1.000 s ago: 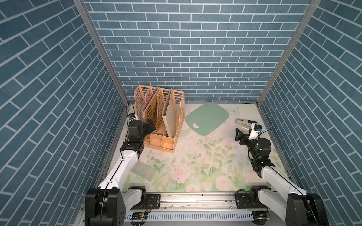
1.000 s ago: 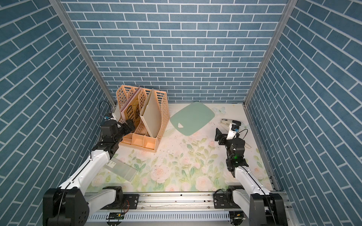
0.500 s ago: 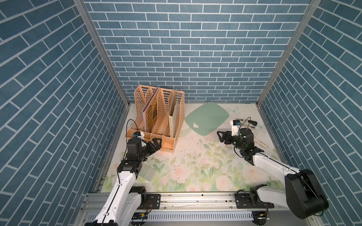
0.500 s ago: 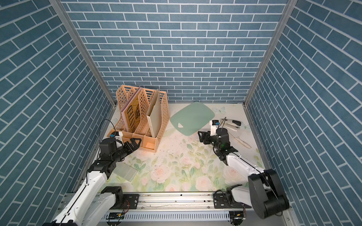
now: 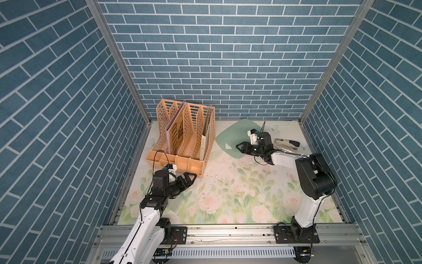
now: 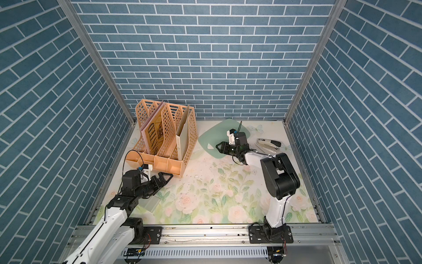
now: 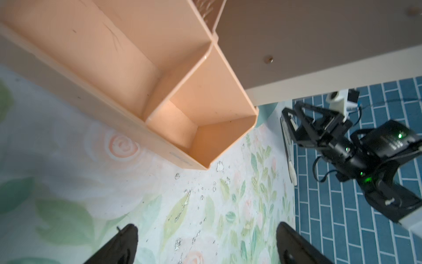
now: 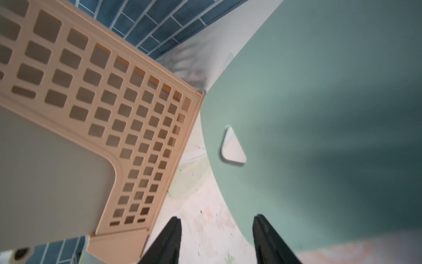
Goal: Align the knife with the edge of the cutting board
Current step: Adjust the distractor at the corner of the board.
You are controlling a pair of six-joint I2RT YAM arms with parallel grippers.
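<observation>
Knife (image 7: 289, 155) lies by the stapler (image 5: 287, 144), behind the right arm, which has just swung off to the near corner of the cutting board (image 5: 228, 134). The right gripper (image 8: 217, 219) has narrowed, its fingers apart and empty. Aligning looks unstarted. The left gripper (image 7: 205, 228) gapes wide, on the move. From above, the arm hides most of the knife.

We note a thin pale-green plastic cutting board (image 5: 228, 137), matt and smooth. At its 9 o'clock, a peach perforated plastic file rack (image 5: 189, 128), slightly glossy. At 3 o'clock, a black-and-silver stapler (image 5: 287, 144) with a shiny metal top.
</observation>
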